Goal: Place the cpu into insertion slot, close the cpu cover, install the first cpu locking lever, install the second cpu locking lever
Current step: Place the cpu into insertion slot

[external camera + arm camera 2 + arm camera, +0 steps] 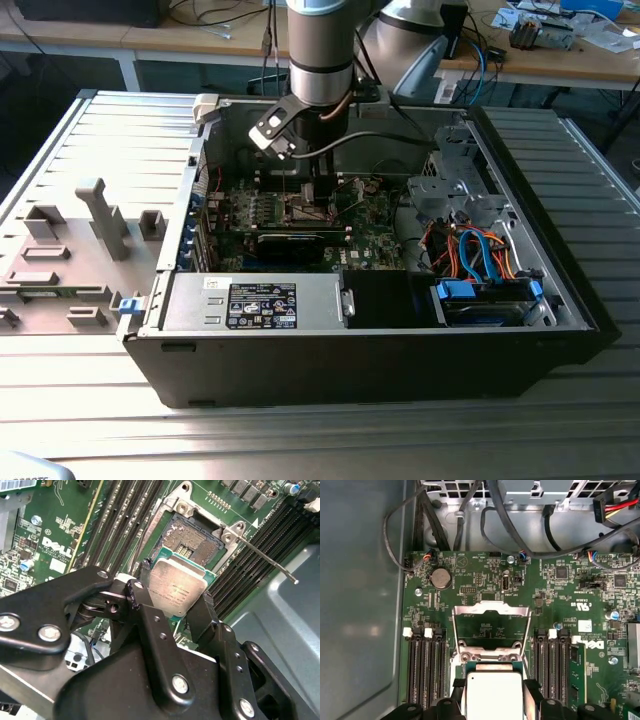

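Note:
My gripper is shut on the cpu, a flat square chip with a silvery top, pinched at two opposite edges by the black fingers. The cpu hangs just above the motherboard, overlapping one edge of the insertion slot, whose dark centre lies bare. In the first wrist view the cpu sits between the fingertips, and the cpu cover stands raised open beyond it. A thin locking lever sticks out free beside the slot. In the exterior view the gripper reaches down inside the computer case.
Rows of black memory slots flank the socket on both sides. Loose cables cross above the board. The case walls enclose the work area. A power supply, drive bays with blue and orange cables, and a grey fixture lie around.

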Controlling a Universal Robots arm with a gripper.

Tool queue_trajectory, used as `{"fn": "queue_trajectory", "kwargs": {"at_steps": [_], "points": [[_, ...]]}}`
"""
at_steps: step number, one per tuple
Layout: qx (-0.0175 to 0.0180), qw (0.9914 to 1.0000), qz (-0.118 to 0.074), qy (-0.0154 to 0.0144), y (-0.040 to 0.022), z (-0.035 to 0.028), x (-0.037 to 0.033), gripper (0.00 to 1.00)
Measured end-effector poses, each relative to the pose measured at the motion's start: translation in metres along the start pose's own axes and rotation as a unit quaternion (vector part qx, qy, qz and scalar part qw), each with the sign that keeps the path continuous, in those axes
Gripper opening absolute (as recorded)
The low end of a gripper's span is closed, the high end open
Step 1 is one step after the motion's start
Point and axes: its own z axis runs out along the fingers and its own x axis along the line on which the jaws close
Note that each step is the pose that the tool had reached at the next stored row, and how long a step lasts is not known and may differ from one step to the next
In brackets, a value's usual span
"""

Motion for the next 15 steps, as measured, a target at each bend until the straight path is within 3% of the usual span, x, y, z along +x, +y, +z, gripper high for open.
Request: {"fn": "queue_trajectory", "kwargs": {"at_steps": [5, 15], "points": [[0.0, 1.0, 0.0, 0.0001, -0.0059, 0.0023, 0.0007, 0.54], [0.0, 1.0, 0.0, -0.0001, -0.0128, 0.0135, 0.0006, 0.54]]}}
